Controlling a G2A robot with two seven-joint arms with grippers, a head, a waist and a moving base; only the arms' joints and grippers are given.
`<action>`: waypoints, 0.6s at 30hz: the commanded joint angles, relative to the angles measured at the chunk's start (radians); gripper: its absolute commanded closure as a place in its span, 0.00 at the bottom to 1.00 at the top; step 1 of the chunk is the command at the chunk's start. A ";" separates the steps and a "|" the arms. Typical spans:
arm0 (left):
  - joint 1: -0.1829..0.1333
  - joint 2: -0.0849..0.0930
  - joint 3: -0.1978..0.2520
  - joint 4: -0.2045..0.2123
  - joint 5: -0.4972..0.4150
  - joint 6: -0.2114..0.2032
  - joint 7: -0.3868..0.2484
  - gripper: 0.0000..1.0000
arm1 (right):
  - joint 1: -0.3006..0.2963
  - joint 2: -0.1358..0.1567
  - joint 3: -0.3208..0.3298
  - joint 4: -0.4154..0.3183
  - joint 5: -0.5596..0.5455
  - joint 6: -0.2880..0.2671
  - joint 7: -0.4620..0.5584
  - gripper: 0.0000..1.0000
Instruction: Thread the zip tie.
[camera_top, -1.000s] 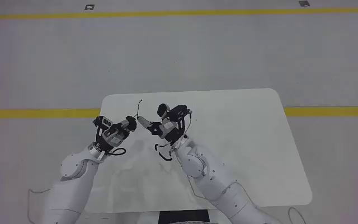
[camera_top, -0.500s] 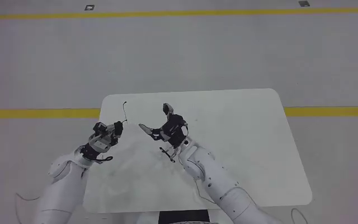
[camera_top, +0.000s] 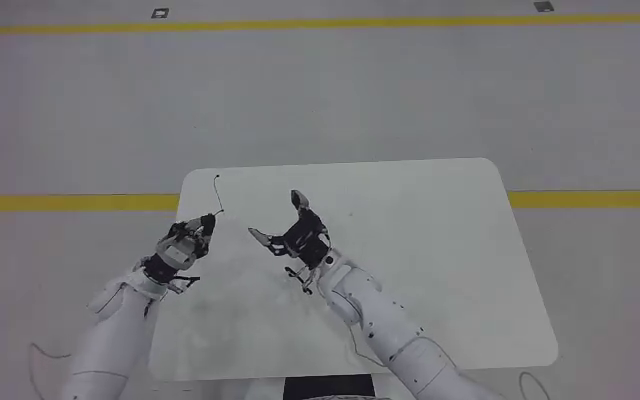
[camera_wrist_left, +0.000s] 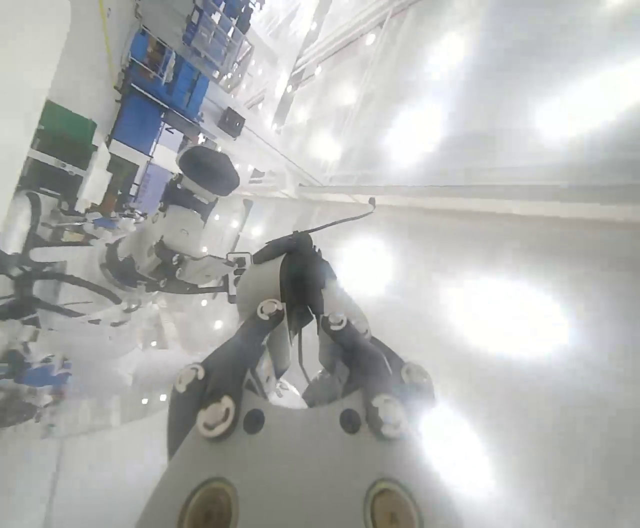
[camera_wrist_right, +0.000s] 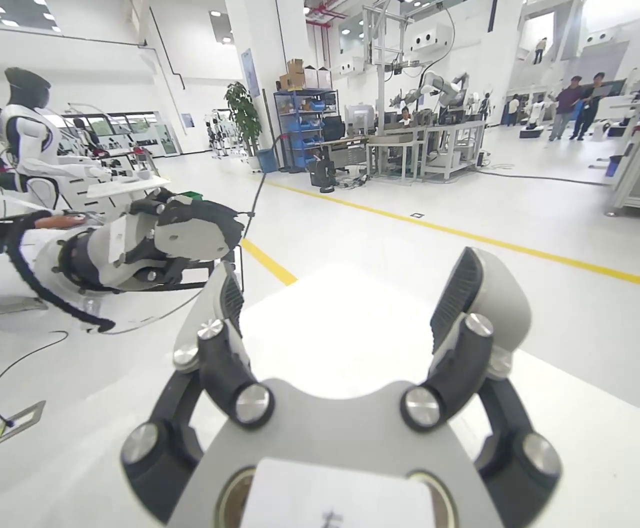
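The zip tie (camera_top: 217, 193) is a thin black strip that sticks up and away from my left gripper (camera_top: 206, 222), which is shut on its lower end over the table's left part. In the left wrist view the zip tie (camera_wrist_left: 340, 221) curves out past the closed fingertips (camera_wrist_left: 300, 250). My right gripper (camera_top: 276, 217) is open with nothing between its fingers and is held a short way to the right of the left one. The right wrist view shows its two ribbed pads (camera_wrist_right: 459, 290) spread wide, with the left gripper (camera_wrist_right: 195, 232) and the zip tie (camera_wrist_right: 259, 187) beyond them.
The white table (camera_top: 430, 250) has rounded corners, and its left edge lies close to the left gripper. A yellow floor line (camera_top: 80, 202) runs behind it. Bare tabletop stretches to the right of both arms.
The grippers were together at the tie a second ago. Since then the right gripper has stayed open and almost in place, and the left arm has carried the zip tie leftward.
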 joint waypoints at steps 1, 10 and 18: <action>0.014 0.002 -0.005 -0.014 -0.041 0.052 0.002 1.00 | 0.000 -0.002 -0.011 0.011 -0.004 0.007 -0.012 0.00; 0.042 0.013 0.026 -0.030 -0.093 0.064 0.002 1.00 | 0.032 -0.019 -0.062 0.064 0.004 0.033 -0.058 0.43; 0.042 0.013 0.026 -0.030 -0.093 0.064 0.002 1.00 | 0.060 -0.036 -0.104 0.107 -0.005 0.066 -0.063 0.62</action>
